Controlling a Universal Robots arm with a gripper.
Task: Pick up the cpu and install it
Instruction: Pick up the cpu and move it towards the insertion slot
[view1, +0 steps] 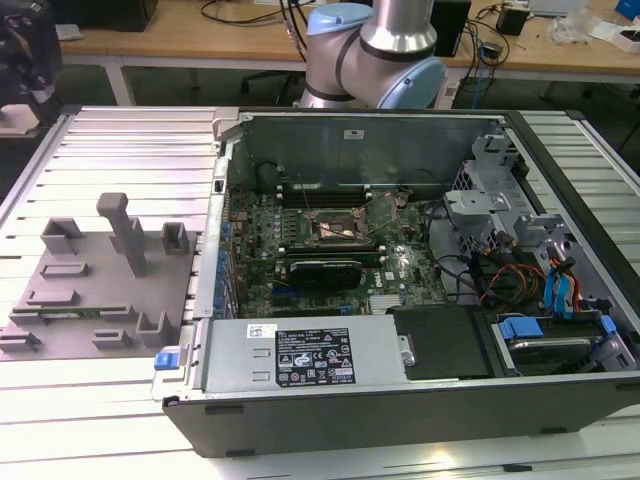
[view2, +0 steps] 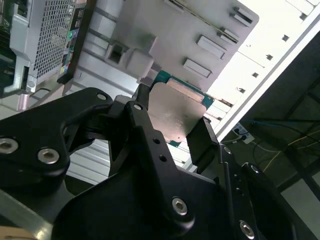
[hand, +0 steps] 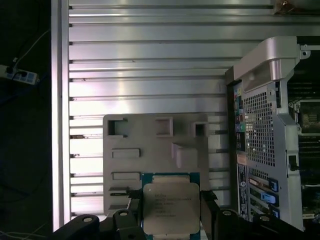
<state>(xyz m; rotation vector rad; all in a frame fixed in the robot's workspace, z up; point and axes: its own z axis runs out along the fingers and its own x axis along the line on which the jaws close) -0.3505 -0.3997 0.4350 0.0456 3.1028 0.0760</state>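
While the arm (view1: 375, 50) rises behind the computer case (view1: 400, 400) in the exterior view, both wrist views show the gripper (hand: 171, 201) (view2: 172, 119) clamped on the cpu (hand: 171, 215) (view2: 176, 112). One black finger (hand: 132, 220) bears on one edge of the chip and the other on the opposite edge, so the cpu sits squarely between the fingertips. It is held in the air over the grey fixture tray (hand: 150, 135) (view2: 190, 30).

The cpu is close to square, so no long axis stands out. Its silver metal lid faces the wrist cameras, a green rim shows around it, and in the first wrist view its sides run parallel with the tray's edges.

Beneath the tray lies the slatted aluminium table (hand: 150, 75) (view1: 100, 420). In the exterior view the tray (view1: 90, 290) lies at the exterior view's left with its blocks and posts standing up, just beside the open case. Inside the case, the motherboard (view1: 300, 250) carries the dark square socket frame (view1: 335, 228) near its middle, well apart from the tray. The case's side wall (view1: 215, 230) stands between tray and board, and cables and drive bays crowd the exterior view's right side of the case.
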